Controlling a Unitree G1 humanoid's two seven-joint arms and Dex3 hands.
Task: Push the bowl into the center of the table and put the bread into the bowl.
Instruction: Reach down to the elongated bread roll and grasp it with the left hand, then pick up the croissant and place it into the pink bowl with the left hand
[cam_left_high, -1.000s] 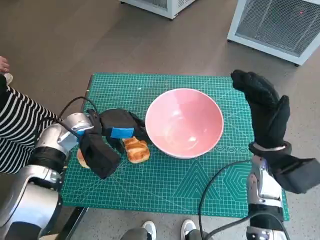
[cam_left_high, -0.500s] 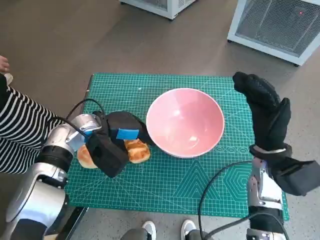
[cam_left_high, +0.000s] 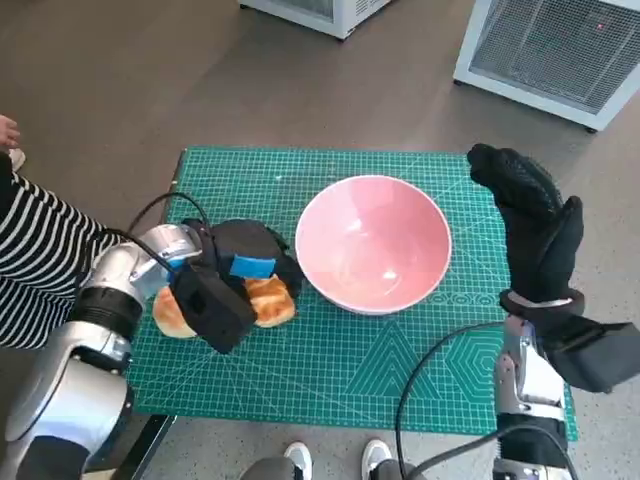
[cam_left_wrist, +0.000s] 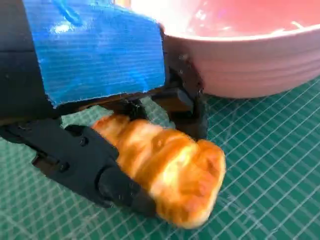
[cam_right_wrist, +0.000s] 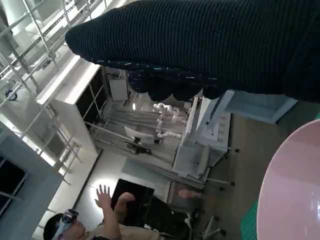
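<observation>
bread (cam_left_wrist: 167, 172): golden, glazed, ridged, clamped in left hand (cam_left_high: 240, 262) near bench's left edge, beside pink bowl (cam_left_high: 373, 243) mid-bench | right hand (cam_left_high: 532, 225): raised, fingers apart, empty | green gridded cutting mat (cam_left_high: 330, 370), brown floor (cam_left_high: 150, 70)

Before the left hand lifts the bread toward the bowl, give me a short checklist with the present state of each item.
1. Bread held by the left hand: ok, fingers closed around it in the left wrist view.
2. Bread off the green mat: cannot tell.
3. Bowl near the table's center: ok.
4. Bowl empty and upright: ok.
5. Right hand out of the path: ok, raised beside the bowl's far side, holding nothing.
6. Second bread piece out of the way: ok, behind the left hand, away from the bowl.
</observation>
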